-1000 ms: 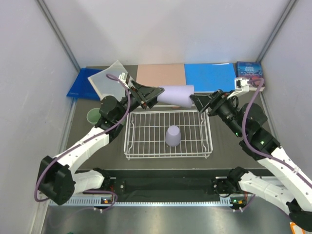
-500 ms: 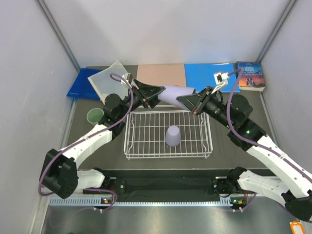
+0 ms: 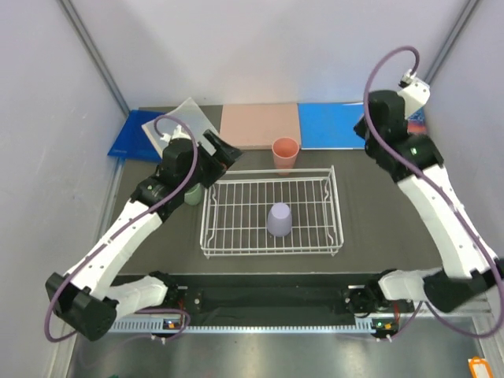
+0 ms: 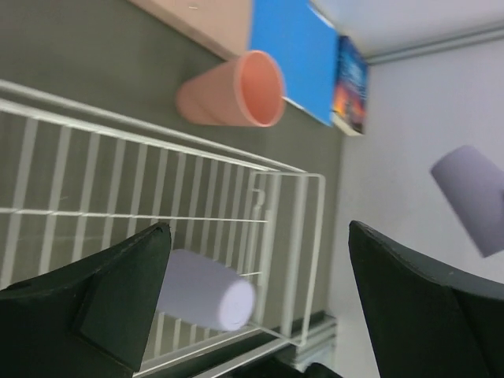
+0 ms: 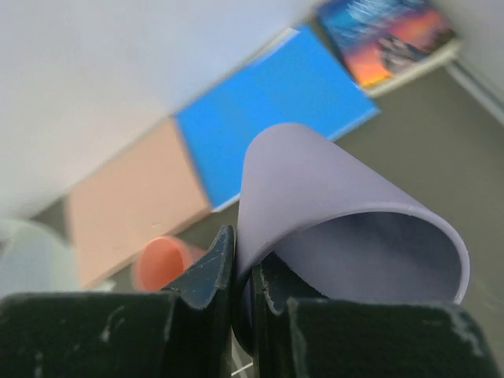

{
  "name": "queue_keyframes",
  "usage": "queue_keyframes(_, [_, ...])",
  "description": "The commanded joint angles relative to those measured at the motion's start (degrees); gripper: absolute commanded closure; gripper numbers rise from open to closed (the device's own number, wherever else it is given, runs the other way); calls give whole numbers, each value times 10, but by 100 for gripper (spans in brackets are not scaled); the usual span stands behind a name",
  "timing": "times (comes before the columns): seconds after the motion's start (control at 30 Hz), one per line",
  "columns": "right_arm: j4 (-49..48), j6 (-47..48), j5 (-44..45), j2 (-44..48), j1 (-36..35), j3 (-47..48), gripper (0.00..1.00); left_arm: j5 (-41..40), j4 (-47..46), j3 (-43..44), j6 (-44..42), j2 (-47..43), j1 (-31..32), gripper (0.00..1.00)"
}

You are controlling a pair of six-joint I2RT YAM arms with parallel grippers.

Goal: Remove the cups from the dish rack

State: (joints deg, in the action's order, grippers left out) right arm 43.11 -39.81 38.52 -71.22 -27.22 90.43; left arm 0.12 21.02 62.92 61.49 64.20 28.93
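One lavender cup (image 3: 279, 220) stands mouth down on the grid of the dish rack (image 3: 236, 228), a little right of the rack's middle and toward its near side. Its long axis is upright and its closed base faces up. We judge it to be the only cup left to unload. The salmon cup (image 3: 285, 152) stands mouth up on the surface (image 3: 362, 205) just past the rack's far side. The green cup (image 3: 192, 194) sits off the rack's left side, half hidden under the left arm. The left gripper (image 3: 216, 150) hovers above the rack's far-left corner with its jaws wide apart and nothing between them. From there the racked cup lies toward the near edge and to the right, low between the jaws in the left wrist view. The right gripper (image 5: 242, 260) is lifted high over the far-right corner of the surface. Its jaws are clamped on the wall of a second lavender cup (image 5: 331, 205) at the rim, one finger inside and one outside, with the cup tilted in the air. So we judge the left arm the nearer and the free one. It would need to come down over the upright cup, while the right has yet to set its load on the surface.
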Motion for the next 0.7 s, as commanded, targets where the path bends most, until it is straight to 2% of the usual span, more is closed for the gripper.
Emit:
queue_keyframes(0.0, [215,-54,29,-128,80,94,100,-111,146,30,-45,-28,-1,1])
queue_keyframes(0.1, [183,-44,-93,-176,134,69,100,-122,162,32,-66,-31,-1,1])
queue_keyframes(0.17, [127,-44,-167,-185,173,18,100,-120,174,28,-68,-32,-1,1])
queue_keyframes(0.27, [115,-48,-166,-221,191,14,100,-117,177,17,-70,-40,-1,1])
queue_keyframes(0.47, [168,-38,-164,-349,209,126,100,-122,187,13,-81,-42,-1,1])
queue_keyframes(0.67, [177,-31,-179,-418,218,159,100,-130,193,24,-88,-27,-2,1])
